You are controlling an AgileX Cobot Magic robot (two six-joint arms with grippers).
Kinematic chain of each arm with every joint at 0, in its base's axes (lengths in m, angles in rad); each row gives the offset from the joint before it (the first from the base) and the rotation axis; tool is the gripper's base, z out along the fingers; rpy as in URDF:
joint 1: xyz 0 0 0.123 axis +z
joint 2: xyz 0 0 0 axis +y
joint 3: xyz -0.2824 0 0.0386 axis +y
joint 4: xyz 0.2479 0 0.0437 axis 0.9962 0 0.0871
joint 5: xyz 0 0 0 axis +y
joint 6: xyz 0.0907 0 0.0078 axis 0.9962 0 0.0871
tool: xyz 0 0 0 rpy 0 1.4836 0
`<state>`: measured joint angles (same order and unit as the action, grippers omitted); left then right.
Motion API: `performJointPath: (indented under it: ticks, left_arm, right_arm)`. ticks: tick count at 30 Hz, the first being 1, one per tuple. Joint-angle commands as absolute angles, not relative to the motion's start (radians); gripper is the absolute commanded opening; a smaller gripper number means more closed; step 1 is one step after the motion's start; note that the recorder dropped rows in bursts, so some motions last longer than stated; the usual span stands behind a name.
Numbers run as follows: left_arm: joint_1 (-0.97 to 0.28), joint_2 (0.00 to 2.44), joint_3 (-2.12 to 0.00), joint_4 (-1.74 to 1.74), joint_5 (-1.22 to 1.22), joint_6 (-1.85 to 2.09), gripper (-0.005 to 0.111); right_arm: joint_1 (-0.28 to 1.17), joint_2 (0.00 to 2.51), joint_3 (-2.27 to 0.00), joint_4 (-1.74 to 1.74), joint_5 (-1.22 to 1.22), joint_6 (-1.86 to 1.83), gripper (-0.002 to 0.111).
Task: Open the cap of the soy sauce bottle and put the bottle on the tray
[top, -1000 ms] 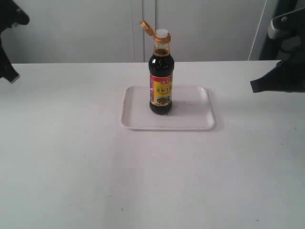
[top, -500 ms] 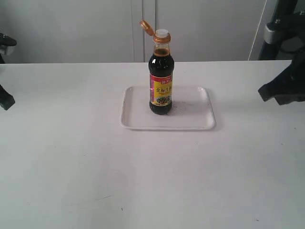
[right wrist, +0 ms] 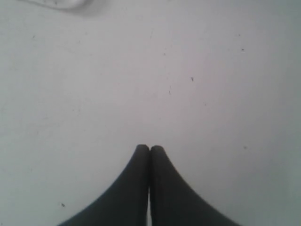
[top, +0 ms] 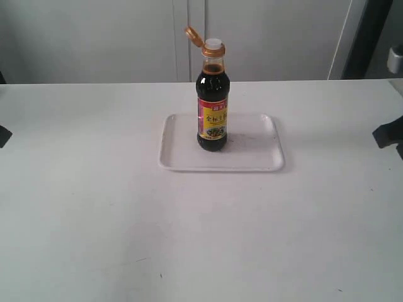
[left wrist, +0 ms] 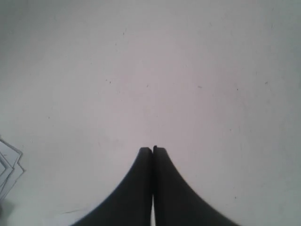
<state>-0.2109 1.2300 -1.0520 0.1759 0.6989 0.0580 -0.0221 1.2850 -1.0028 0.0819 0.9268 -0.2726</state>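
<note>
The soy sauce bottle [top: 213,107] stands upright on the white tray [top: 252,151] at the table's middle. Its golden-tan cap [top: 193,35] is flipped open, tilted up and to the left of the white spout [top: 213,44]. Both grippers are far from it. My left gripper [left wrist: 153,149] is shut with nothing in it, over bare table, and shows only as a dark sliver [top: 3,135] at the exterior view's left edge. My right gripper [right wrist: 150,147] is also shut and empty; a dark part of it [top: 390,134] shows at the right edge.
The white table [top: 201,233] stretches wide around the tray. A pale grey wall with cabinet doors [top: 189,38] stands behind it. Some white paper corners [left wrist: 7,167] lie at the edge of the left wrist view.
Both arms have drawn outward toward the exterior view's edges, left going left and right going right. The bottle and tray have not moved.
</note>
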Motion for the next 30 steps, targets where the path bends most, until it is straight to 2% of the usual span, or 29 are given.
performJointPath:
  ticks: [1, 11, 18, 23, 30]
  left_arm:
    - [-0.210, 1.140, -0.977, 0.158, 0.600, 0.043, 0.000]
    - [-0.210, 0.957, -0.752, 0.158, 0.273, 0.021, 0.000]
    - [-0.210, 0.850, -0.635, 0.158, 0.136, 0.018, 0.000]
    - [-0.210, 0.739, -0.553, 0.149, 0.035, -0.006, 0.000]
    - [-0.210, 0.619, -0.491, 0.139, 0.018, -0.054, 0.000]
  right_arm:
    - [-0.030, 1.174, -0.919, 0.121, 0.747, -0.265, 0.000]
    - [-0.030, 0.880, -0.705, 0.168, 0.432, -0.265, 0.000]
    - [-0.030, 0.729, -0.578, 0.191, 0.244, -0.265, 0.000]
    - [-0.022, 0.622, -0.496, 0.191, 0.166, -0.279, 0.000]
    - [0.045, 0.476, -0.447, 0.191, 0.141, -0.311, 0.000]
